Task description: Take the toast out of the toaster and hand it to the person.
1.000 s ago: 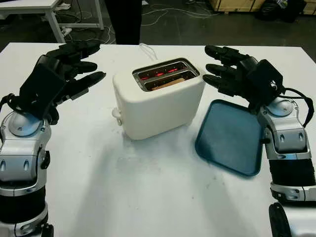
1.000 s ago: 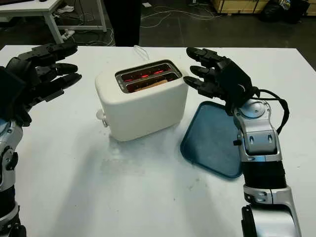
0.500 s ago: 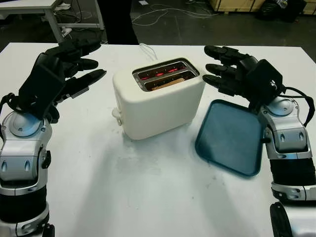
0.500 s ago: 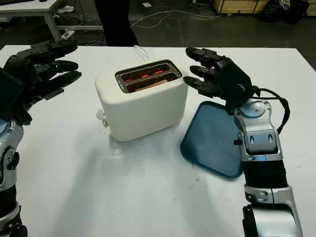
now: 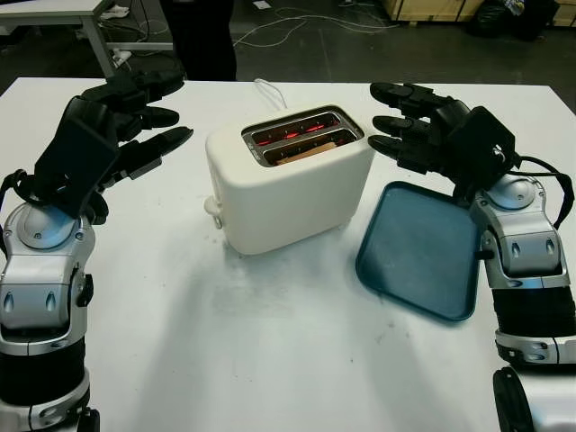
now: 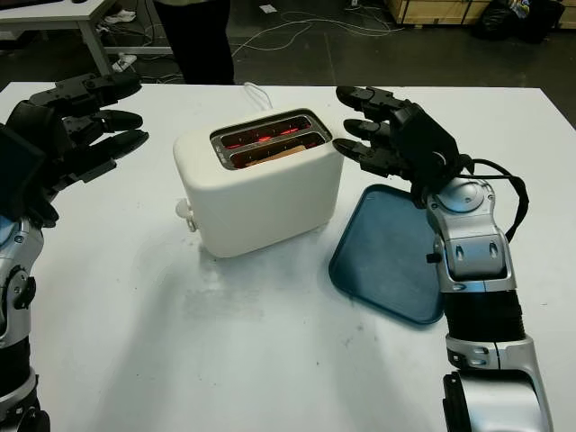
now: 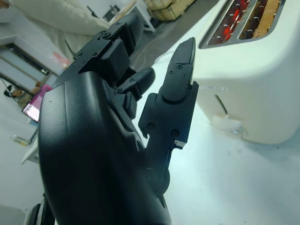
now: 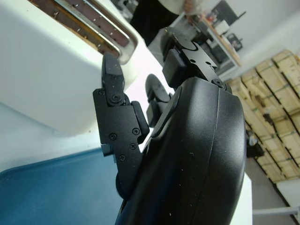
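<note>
**Toaster flanked by two empty hands**

Toaster (image 5: pixel 288 180) stands near the middle of the white table (image 5: pixel 270 360), cream-coloured, with two slots in its top. The slot on the far side of the toaster glows red inside; the slot on the near side holds the toast (image 5: pixel 310 149), a tan slice sunk low with its upper edge just visible. A white cord (image 5: pixel 267 91) leaves the toaster's far side. Left hand (image 5: pixel 121 121) hangs above the table to the left of the toaster, apart from it, open and holding nothing. Right hand (image 5: pixel 423 135) hangs just beside the toaster's upper right corner, likewise open and empty. Blue tray (image 5: pixel 418 252) lies flat on the table to the right of the toaster, nothing in it. Beyond the toaster, at the table's far edge, a person (image 5: pixel 200 36) in dark clothing stands.
</note>
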